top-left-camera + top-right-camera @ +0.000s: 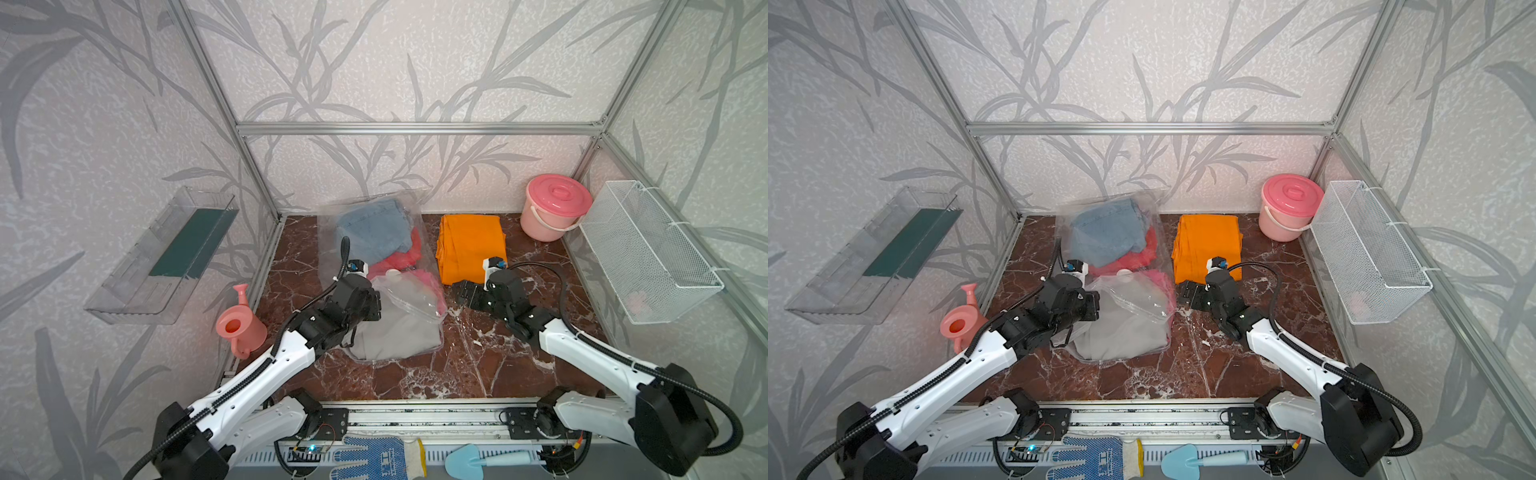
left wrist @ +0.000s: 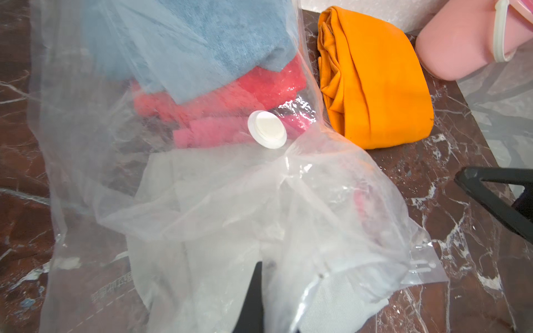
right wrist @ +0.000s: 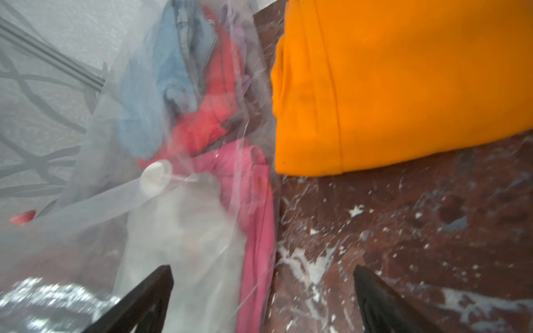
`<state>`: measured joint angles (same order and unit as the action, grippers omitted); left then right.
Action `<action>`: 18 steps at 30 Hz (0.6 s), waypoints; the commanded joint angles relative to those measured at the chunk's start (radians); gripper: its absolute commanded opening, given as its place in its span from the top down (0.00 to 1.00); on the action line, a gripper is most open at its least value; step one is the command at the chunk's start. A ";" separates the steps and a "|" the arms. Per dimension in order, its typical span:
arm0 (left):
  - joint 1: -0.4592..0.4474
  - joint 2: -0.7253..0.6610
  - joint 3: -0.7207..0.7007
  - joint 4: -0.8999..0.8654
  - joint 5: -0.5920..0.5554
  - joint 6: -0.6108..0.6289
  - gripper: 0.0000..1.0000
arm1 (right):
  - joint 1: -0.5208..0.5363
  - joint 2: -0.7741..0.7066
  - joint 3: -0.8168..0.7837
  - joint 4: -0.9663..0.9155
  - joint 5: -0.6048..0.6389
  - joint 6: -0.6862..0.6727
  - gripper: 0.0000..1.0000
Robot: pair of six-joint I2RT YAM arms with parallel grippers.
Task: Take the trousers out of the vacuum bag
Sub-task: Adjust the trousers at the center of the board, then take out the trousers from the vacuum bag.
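Observation:
The clear vacuum bag (image 1: 332,232) (image 1: 1067,224) lies on the marble floor, its white valve (image 2: 266,129) (image 3: 154,176) facing up. Inside it are blue denim (image 1: 372,228), red (image 1: 399,259), hot pink (image 1: 430,282) and lilac (image 3: 239,31) trousers. Grey trousers (image 1: 395,336) (image 1: 1121,336) sit at the bag's near end. Orange trousers (image 1: 471,245) (image 1: 1208,245) (image 2: 375,80) (image 3: 403,86) lie folded outside, to the right of the bag. My left gripper (image 1: 376,305) (image 1: 1096,305) (image 2: 255,268) is shut on the bag's film over the grey cloth. Between the bag and the orange trousers my right gripper (image 1: 459,293) (image 1: 1185,293) (image 3: 261,269) stands open and holds nothing.
A pink lidded bucket (image 1: 557,212) stands at the back right, beside a white wire basket (image 1: 648,253) on the right wall. A pink watering can (image 1: 239,326) sits at the left. A clear tray (image 1: 162,257) hangs on the left wall. A dotted glove (image 1: 374,457) and a blue trowel (image 1: 478,459) lie in front.

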<state>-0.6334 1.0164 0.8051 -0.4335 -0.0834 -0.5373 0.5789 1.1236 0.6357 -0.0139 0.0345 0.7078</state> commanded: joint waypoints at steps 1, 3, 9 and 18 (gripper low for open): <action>0.004 0.007 0.018 0.021 0.066 0.033 1.00 | 0.067 -0.130 -0.018 -0.086 0.083 0.078 0.03; 0.004 0.002 0.008 0.036 0.077 0.035 1.00 | 0.128 -0.216 -0.042 -0.154 0.134 0.123 0.04; 0.004 0.002 0.006 0.044 0.096 0.037 1.00 | 0.335 -0.375 -0.098 -0.220 0.297 0.249 0.05; 0.004 -0.009 0.023 0.016 0.059 0.026 1.00 | 0.668 -0.363 -0.137 -0.187 0.504 0.468 0.08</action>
<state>-0.6327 1.0222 0.8051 -0.4122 -0.0158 -0.5232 1.1637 0.7380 0.4995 -0.2024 0.4000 1.0786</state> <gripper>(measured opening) 0.046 0.921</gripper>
